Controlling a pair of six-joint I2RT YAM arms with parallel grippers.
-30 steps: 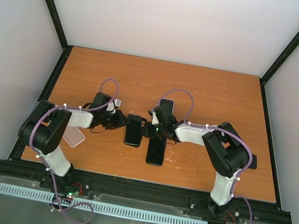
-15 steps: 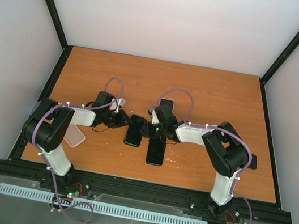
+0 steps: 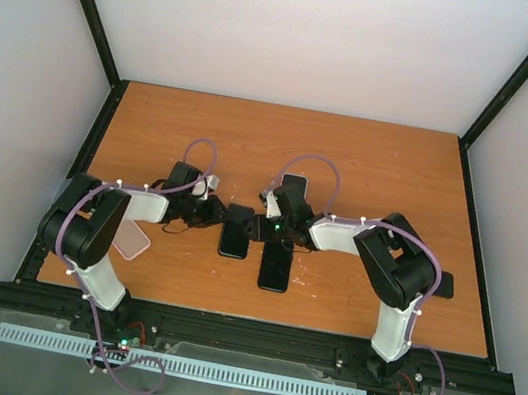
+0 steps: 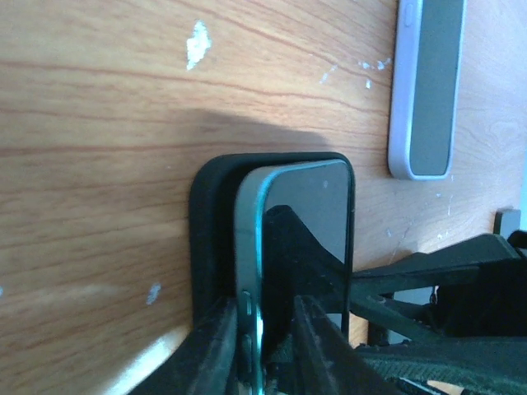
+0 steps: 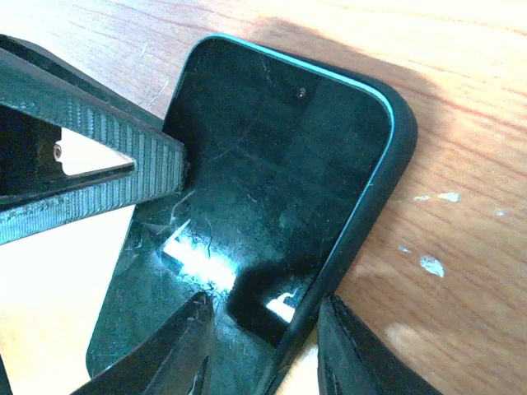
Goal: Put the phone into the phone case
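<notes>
The phone [image 3: 236, 230], dark-screened with a teal rim, lies between both grippers at mid-table inside the black phone case [image 4: 210, 239]. In the left wrist view the phone's [image 4: 317, 206] long teal edge stands raised out of the case wall. My left gripper [image 4: 263, 304] is slightly open at that edge, and one ribbed finger [image 5: 107, 156] rests on the screen. In the right wrist view the phone's [image 5: 272, 156] top corner sits inside the case rim [image 5: 405, 136]. My right gripper [image 5: 265, 303] is open, one tip over the screen and the other outside the rim.
A second black phone [image 3: 275, 265] lies just right of the cased one, under the right wrist. A pale-cased phone [image 3: 294, 183] lies behind it. A pink case [image 3: 132, 239] sits by the left arm. A dark flat object [image 3: 443, 284] lies by the right arm's elbow.
The right gripper's jaws have spread apart at the phone's right edge. The left wrist has barely moved. The phone has barely moved.
</notes>
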